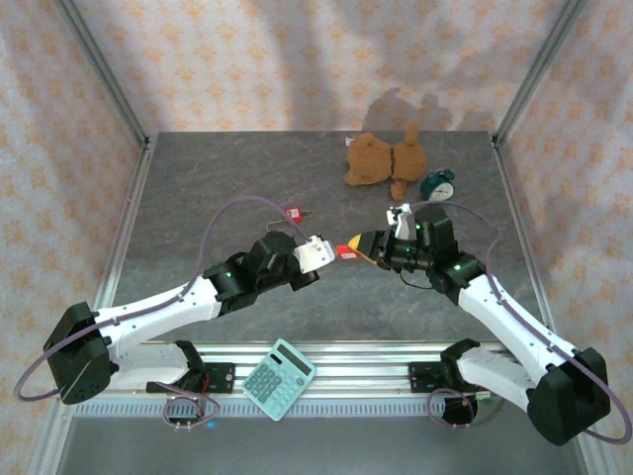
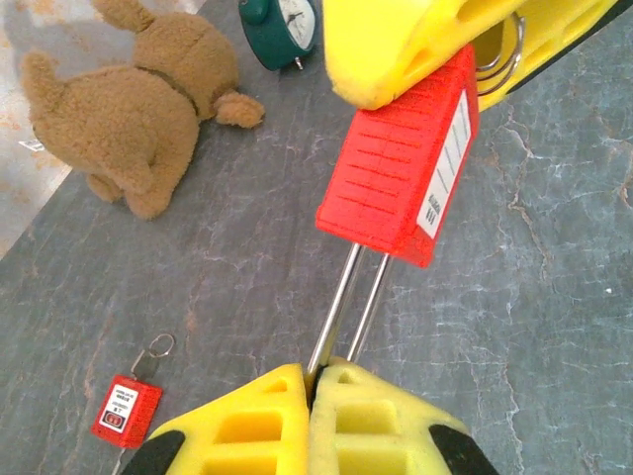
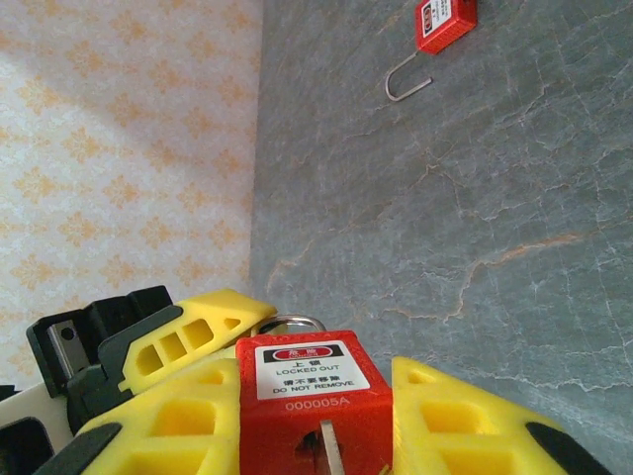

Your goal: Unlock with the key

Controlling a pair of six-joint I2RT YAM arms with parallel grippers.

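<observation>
Left gripper [image 2: 312,388] is shut at the shackle [image 2: 348,297]. Right gripper [image 3: 316,371] squeezes the red padlock [image 3: 312,401] by its body, mid-table between the arms. The key [image 3: 328,450] seems to sit in the lock's near end (only a metal sliver shows). The step looks like drawing the shackle out, and the next move is to open the left gripper and bring it closer to the lock. The calculator [image 1: 280,378], spare padlock [image 1: 294,212], bear [image 1: 381,158] and clock [image 1: 437,185] all lie off that line.
</observation>
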